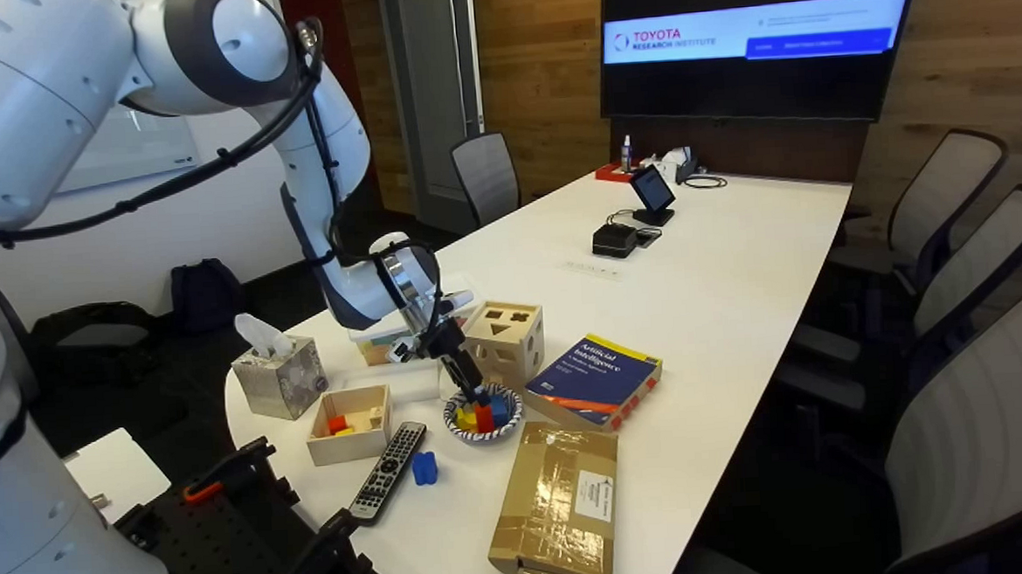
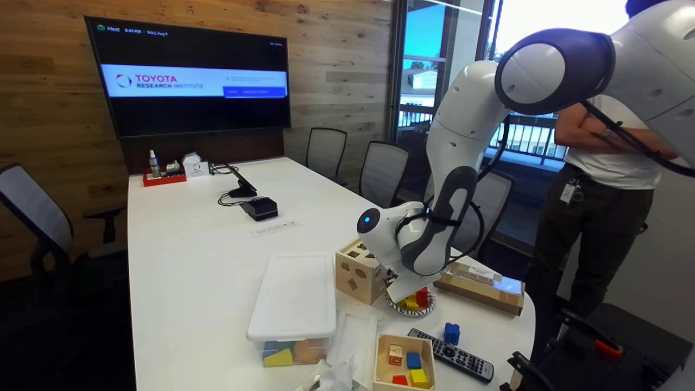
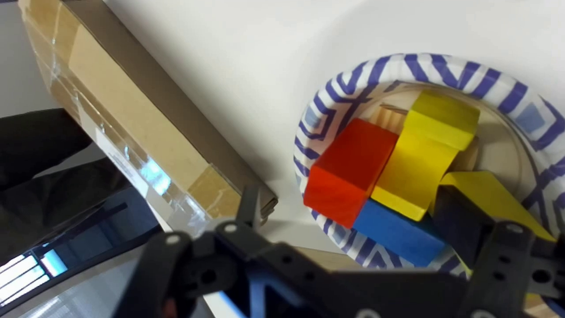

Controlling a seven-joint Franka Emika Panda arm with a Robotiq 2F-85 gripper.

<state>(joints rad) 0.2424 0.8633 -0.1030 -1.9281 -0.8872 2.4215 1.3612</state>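
Wall screen [image 1: 756, 38] with "TOYOTA RESEARCH INSTITUTE", "Artificial Intelligence" book [image 1: 591, 381], and wide-spread, empty hand [image 1: 479, 395] at bowl [image 3: 410, 67] of blocks [image 3: 351, 170].

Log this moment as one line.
tool: open, over round blue-and-white patterned bowl; in bowl: red block, yellow blocks, oblong blue block; on white table: lobed blue block beside dark remote

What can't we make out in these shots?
Bowl: right side cut off by the wrist view's edge, lower part covered by the tool.
Tool: mostly hidden behind the arm in an exterior view.
Wood piece: shape hidden by red block and yellow block, wrist view.
Box label: text too small and blurred, both exterior views.
Face of person: behind the arm in an exterior view.
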